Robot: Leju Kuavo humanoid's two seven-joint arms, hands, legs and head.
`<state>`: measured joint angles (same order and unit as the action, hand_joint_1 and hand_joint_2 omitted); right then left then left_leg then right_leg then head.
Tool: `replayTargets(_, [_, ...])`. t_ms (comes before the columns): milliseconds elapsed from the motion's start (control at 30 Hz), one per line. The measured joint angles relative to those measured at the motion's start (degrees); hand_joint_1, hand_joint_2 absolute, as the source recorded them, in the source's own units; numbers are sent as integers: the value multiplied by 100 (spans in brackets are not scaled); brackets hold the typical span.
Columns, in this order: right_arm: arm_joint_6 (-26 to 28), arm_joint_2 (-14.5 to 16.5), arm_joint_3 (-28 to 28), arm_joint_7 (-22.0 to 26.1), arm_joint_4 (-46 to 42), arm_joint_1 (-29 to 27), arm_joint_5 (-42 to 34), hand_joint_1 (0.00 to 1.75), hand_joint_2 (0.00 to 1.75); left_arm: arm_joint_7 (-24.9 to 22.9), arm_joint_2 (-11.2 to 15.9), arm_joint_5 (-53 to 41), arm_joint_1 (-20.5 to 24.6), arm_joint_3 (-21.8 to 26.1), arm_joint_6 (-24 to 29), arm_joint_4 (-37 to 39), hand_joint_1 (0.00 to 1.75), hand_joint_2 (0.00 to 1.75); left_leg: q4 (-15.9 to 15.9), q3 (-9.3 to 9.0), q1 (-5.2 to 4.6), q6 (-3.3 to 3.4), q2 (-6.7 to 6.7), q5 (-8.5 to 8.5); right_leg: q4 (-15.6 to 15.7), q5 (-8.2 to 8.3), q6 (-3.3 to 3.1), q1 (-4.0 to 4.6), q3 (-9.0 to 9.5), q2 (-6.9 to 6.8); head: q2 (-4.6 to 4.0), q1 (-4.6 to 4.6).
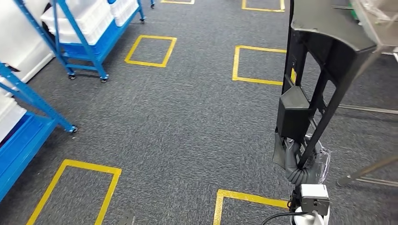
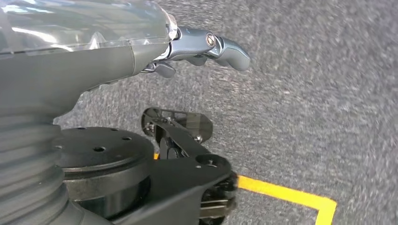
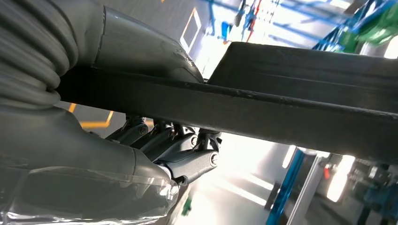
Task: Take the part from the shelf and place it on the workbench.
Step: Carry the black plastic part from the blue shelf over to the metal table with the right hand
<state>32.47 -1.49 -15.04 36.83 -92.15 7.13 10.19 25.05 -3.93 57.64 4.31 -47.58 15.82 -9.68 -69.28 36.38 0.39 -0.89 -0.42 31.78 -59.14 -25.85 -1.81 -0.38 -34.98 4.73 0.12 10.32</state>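
The part [image 1: 324,51] is a tall black frame with open slots and a flat top, held upright at the right of the head view. My right hand [image 1: 300,164] grips its lower end from below. In the right wrist view the part [image 3: 281,112] crosses as a dark bar, with my right hand [image 3: 178,154] curled around it, thumb over its edge and fingers [image 3: 192,161] on the other side. My left hand [image 2: 187,47] hangs above the grey carpet, holding nothing, with one finger stretched out and the others loosely bent.
Blue wheeled shelves [image 1: 89,44] with white bins stand at the back left, and another blue shelf [image 1: 23,126] is at the near left. Grey metal table legs [image 1: 368,108] show at the right behind the part. Yellow tape squares [image 1: 150,50] mark the carpet.
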Motion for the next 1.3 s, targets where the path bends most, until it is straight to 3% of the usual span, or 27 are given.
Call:
replayTargets(67, [1,1,4,-3,6,14,1,175,175,1,3,0,2,-1,0,1,0,175,757,-319,6,58,-311,-345,-12,5,23,-3,-5,159,-1,0])
replayTargets(100, [2,2,5,-4,11,22,1,175,175,2,4,0,3,-1,0,2,0,175,979,-413,2,75,-431,-409,-15,16,52,-15,-25,231,-1,0])
replayTargets(133, [2,3,9,-7,19,26,1,175,175,4,5,0,5,-2,0,2,0,175,1069,-450,-4,88,-484,-405,-13,32,90,-33,-50,298,0,1])
replayTargets(200, [5,4,29,-13,27,20,21,175,175,7,1,-1,20,-5,-1,2,0,175,1138,-476,-7,129,-361,-427,-1,60,171,-63,-90,397,1,0])
replayTargets(267, [6,4,70,-26,30,24,81,175,175,4,-7,-2,34,-9,-4,2,0,175,1237,-514,7,202,-201,-482,-165,-61,221,-40,-181,146,0,-1])
replayTargets(333, [-5,11,101,-50,40,43,144,175,175,-22,-11,-2,32,-15,-8,2,0,175,1288,-532,-4,248,-28,-506,-730,-382,251,-25,-458,-256,0,-1])
replayTargets(400, [-31,21,109,-71,78,50,178,175,175,-64,-13,-1,21,-18,-5,2,0,175,1282,-527,-16,257,150,-494,-1378,-629,287,-51,-776,-402,1,-1])
replayTargets(433, [-43,24,114,-76,108,54,188,175,175,-80,-13,1,19,-18,-2,2,0,175,1276,-525,-17,253,238,-483,-1494,-619,307,-70,-831,-432,0,0])
replayTargets(467, [-51,24,120,-79,143,66,198,175,175,-90,-15,1,21,-18,4,2,0,175,1267,-527,-15,242,322,-468,-1384,-507,325,-86,-767,-465,0,-1])
replayTargets(500, [-52,24,126,-78,177,89,214,175,175,-95,-17,2,25,-18,10,2,0,175,1253,-532,-12,223,399,-449,-1065,-325,338,-98,-592,-532,-1,-1])
replayTargets(567, [-34,26,131,-66,235,159,268,175,175,-93,-20,2,31,-18,23,2,0,175,1206,-543,-27,161,533,-394,-321,-67,331,-81,-200,-826,0,-1])
replayTargets(633, [7,33,132,-52,279,219,326,175,175,-81,-20,1,35,-20,31,2,0,175,1176,-561,-61,93,646,-348,-23,-30,271,-34,-57,-965,0,0])
replayTargets(700, [57,36,144,-48,307,226,368,175,175,-72,-21,-7,44,-23,30,2,0,175,1176,-586,-68,34,756,-317,-24,-20,195,-15,-69,-820,-1,1])
replayTargets(733, [85,34,154,-46,310,212,386,175,175,-71,-22,-15,54,-26,26,2,0,175,1146,-589,-54,3,722,-275,-12,-11,162,-22,-67,-752,-1,1])
replayTargets(800, [131,37,168,-47,303,181,409,175,175,-80,-22,-51,71,-40,16,2,0,175,792,-448,-18,-41,458,-36,11,6,84,-44,-54,-611,0,1])
replayTargets(867, [156,45,172,-51,295,138,424,175,175,-101,-22,-90,70,-75,7,2,0,175,32,-98,-2,-52,179,323,11,7,37,-35,-52,-454,1,1])
replayTargets(900, [166,49,172,-56,289,103,440,175,175,-114,-22,-101,63,-96,3,2,0,175,-318,81,-1,-51,130,434,9,8,29,-25,-49,-362,1,1])
replayTargets(933, [174,50,174,-64,281,64,464,175,175,-125,-22,-103,58,-113,2,2,0,175,-498,190,-1,-43,110,437,7,8,27,-15,-45,-267,1,1])
replayTargets(967, [183,50,175,-73,274,28,495,175,175,-134,-22,-103,56,-126,2,2,0,175,-452,200,-1,-25,95,320,4,8,27,-7,-38,-168,1,0])
replayTargets(1000, [193,50,176,-87,268,2,542,175,175,-140,-21,-103,60,-135,2,2,0,175,-188,110,-2,2,58,108,2,8,27,-2,-29,-68,0,0])
replayTargets(1067, [222,50,177,-128,266,-15,668,175,175,-150,-13,-103,68,-150,2,4,0,175,587,-190,3,71,-205,-308,-4,11,40,0,-23,108,0,0])
replayTargets(1133, [283,50,177,-187,270,-15,872,175,175,-162,-3,-103,75,-160,2,6,0,175,1018,-374,-2,112,-426,-429,-7,30,94,-25,-54,258,0,1])
replayTargets(1200, [365,49,180,-252,280,-14,1151,175,175,-167,-3,-101,90,-163,2,7,0,175,1095,-420,-12,143,-363,-424,14,66,182,-52,-93,399,0,2])
replayTargets(1233, [397,46,186,-288,285,-13,1295,175,175,-167,-7,-99,102,-164,0,7,0,175,1138,-436,-5,172,-284,-451,13,67,216,-52,-106,399,0,1])
replayTargets(1300, [430,38,195,-357,298,24,1514,175,175,-162,-15,-95,116,-164,-4,7,0,175,1262,-479,21,245,-123,-519,-200,-92,271,-19,-211,119,-1,-5])
